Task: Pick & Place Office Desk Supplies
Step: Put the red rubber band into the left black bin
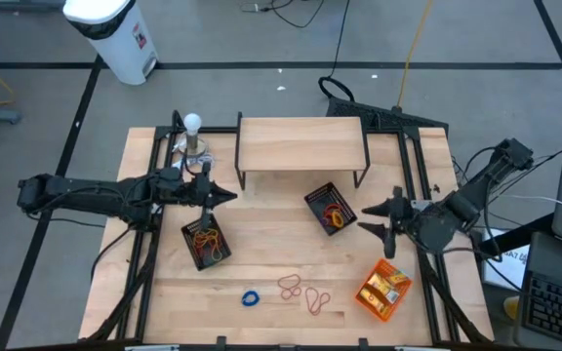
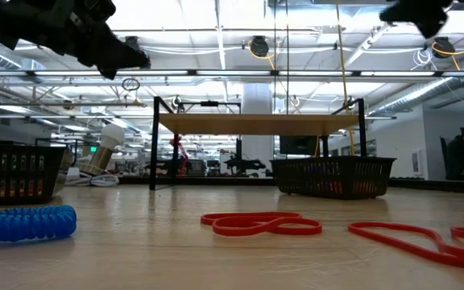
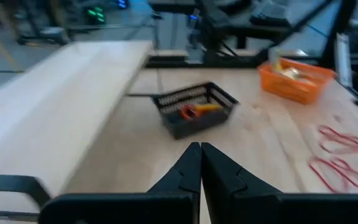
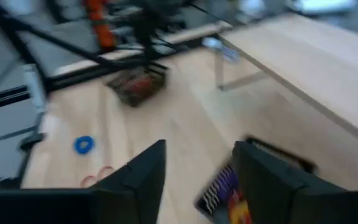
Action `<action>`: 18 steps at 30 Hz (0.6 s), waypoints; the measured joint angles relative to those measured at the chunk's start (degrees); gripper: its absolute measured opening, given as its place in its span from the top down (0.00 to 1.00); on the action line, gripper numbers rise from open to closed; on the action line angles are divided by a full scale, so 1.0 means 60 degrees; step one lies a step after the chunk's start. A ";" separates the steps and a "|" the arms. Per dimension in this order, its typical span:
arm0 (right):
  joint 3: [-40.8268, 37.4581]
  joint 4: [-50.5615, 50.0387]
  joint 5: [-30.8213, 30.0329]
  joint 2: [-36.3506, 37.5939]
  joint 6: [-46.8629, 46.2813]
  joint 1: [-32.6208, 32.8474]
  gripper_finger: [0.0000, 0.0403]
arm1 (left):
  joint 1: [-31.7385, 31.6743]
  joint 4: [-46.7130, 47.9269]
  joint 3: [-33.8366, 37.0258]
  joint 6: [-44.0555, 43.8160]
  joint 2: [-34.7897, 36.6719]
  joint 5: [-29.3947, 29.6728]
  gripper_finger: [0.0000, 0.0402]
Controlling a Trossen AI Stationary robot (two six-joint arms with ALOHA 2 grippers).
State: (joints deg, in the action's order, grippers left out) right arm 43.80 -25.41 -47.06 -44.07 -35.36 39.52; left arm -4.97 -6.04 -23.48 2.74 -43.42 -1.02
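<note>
Red rubber bands [image 1: 301, 291] lie well apart from the spread right hand [image 1: 382, 223]; left hand [image 1: 224, 195] pressed together

An open robotics lab. In the low view, long ceiling light strips [image 2: 216, 32], exposed pipes and rows of workstations run deep behind the wooden bench [image 1: 291, 263]. A person sits at a screen at far right [image 2: 462, 153]. From above: grey taped floor [image 1: 47, 107], trailing cables [image 1: 413, 49].
</note>
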 joint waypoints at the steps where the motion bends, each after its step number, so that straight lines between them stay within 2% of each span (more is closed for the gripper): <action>1: -0.0196 0.0646 0.0348 0.0146 0.0790 -0.0173 0.63 | 0.0007 -0.0040 -0.0005 -0.0062 0.0068 0.0164 0.98; 6: -0.1205 0.3053 0.1782 0.1250 0.3564 -0.1006 0.93 | 0.0012 -0.0105 0.0136 0.0196 0.0516 0.0209 0.98; 7: -0.1456 0.3414 0.2124 0.1527 0.3975 -0.1200 0.96 | -0.0020 -0.0240 0.0259 0.0216 0.0648 0.0190 0.98; 10: -0.2431 0.4895 0.2984 0.2417 0.4821 -0.1780 0.96 | -0.0206 -0.0850 0.0636 0.0195 0.1080 0.0190 0.98; 14: -0.3963 0.6752 0.4123 0.3381 0.5291 -0.2514 0.98 | -0.0599 -0.0765 0.1045 -0.0202 0.1782 0.0133 0.98; 18: -0.5373 0.8483 0.4376 0.4004 0.5724 -0.2773 0.99 | -0.0950 -0.0220 0.1147 -0.0273 0.2432 -0.0524 0.98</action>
State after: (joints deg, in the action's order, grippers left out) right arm 11.56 25.49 -20.80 -20.04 -1.02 22.88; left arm -10.67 -7.36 -16.60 1.10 -28.83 -4.16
